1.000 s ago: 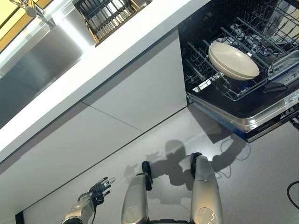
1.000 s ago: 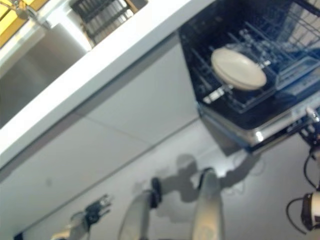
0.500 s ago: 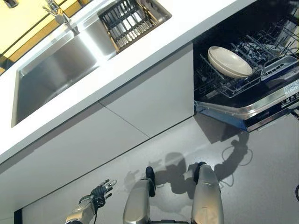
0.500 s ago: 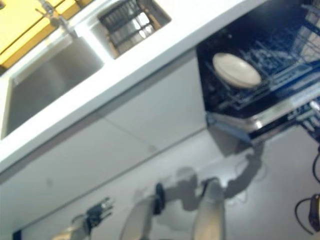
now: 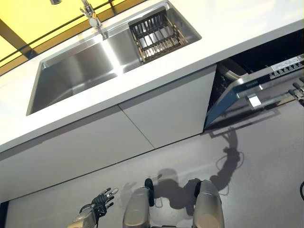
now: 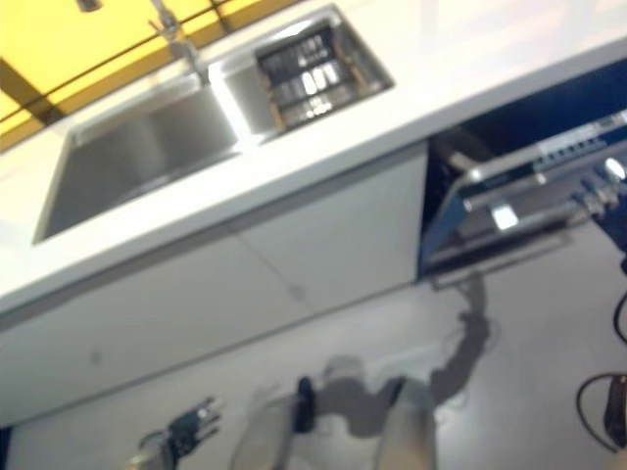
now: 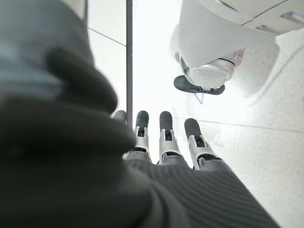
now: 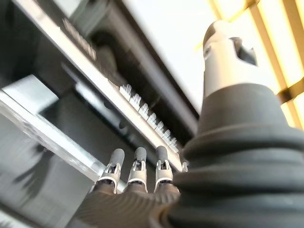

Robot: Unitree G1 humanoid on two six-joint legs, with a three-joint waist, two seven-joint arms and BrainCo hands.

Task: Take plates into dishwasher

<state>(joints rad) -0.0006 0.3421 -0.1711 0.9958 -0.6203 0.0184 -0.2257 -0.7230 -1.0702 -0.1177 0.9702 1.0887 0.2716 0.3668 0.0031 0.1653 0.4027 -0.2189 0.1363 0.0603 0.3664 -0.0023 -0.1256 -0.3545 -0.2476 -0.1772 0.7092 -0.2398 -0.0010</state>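
The dishwasher door (image 5: 256, 92) stands tilted up at the far right, leaving only a narrow dark gap under the counter. A pale curved edge (image 5: 231, 72) shows in that gap; the plate in the rack is otherwise hidden behind the door. My right hand (image 5: 298, 89) rests against the door's top edge, and in the right wrist view its fingers (image 8: 137, 166) are straight along the door's control strip (image 8: 85, 52). My left hand (image 5: 98, 205) hangs low at the lower left near the floor, fingers (image 7: 165, 128) straight, holding nothing.
A white counter (image 5: 228, 28) runs across the view with a steel sink (image 5: 76, 76), a tap (image 5: 90, 12) and a dark wire basket (image 5: 156, 35) set in it. White cabinet fronts (image 5: 161, 114) stand below, and grey floor (image 5: 266, 171) lies before them.
The dishwasher door has swung up from nearly flat to nearly closed, hiding the plate and rack. The camera has tilted, bringing the whole sink into view. The left hand stays low.
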